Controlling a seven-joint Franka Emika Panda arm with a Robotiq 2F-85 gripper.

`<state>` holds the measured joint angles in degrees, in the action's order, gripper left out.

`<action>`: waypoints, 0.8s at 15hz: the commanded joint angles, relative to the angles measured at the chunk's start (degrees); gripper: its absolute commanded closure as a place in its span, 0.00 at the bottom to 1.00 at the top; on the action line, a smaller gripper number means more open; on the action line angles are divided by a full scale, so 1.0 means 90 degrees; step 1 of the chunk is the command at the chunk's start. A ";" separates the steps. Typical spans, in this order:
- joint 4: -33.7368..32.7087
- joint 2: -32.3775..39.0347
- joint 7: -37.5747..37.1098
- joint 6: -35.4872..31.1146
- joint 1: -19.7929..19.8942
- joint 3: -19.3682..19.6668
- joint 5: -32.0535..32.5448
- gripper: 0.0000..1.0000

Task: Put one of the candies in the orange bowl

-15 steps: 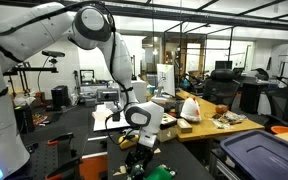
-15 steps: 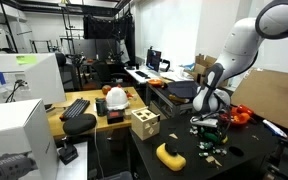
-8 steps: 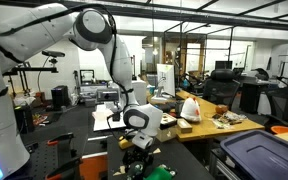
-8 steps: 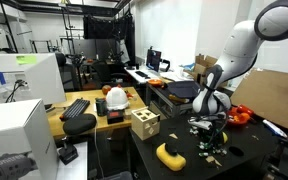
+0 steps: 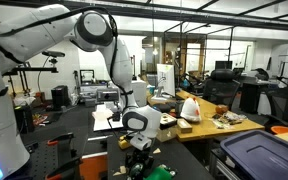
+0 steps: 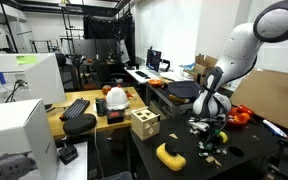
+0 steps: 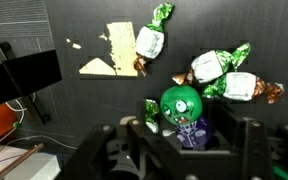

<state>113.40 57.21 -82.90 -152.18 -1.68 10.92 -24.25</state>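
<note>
2 fingers (image 7: 252, 145) set wide apart, closed on nothing, low over the black counter (image 7: 74, 25). Straddling a round green ball (image 7: 181, 104) with a painted face, purple beneath; cannot tell whether sweet or toy. Just beyond, 3 candies (image 7: 210, 67) in green foil: a pair touching or nearly so at the right, 1 alone farther out beside a torn scrap of tan card (image 7: 106, 55). Loose and flat, so open to a pinch from above. Spread this wide probably to drop around 1 piece without nudging its neighbours. Likely the orange bowl (image 6: 242, 115): the orange shape near the arm (image 6: 234, 50) in an exterior view, off to the side of the candies, hence a lift and carry ahead.
</note>
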 commanded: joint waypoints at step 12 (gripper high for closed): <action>0.0688 -0.0937 0.0219 -0.0852 0.0384 -0.0169 0.0006 0.86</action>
<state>114.45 55.21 -83.23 -157.80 0.03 10.32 -24.24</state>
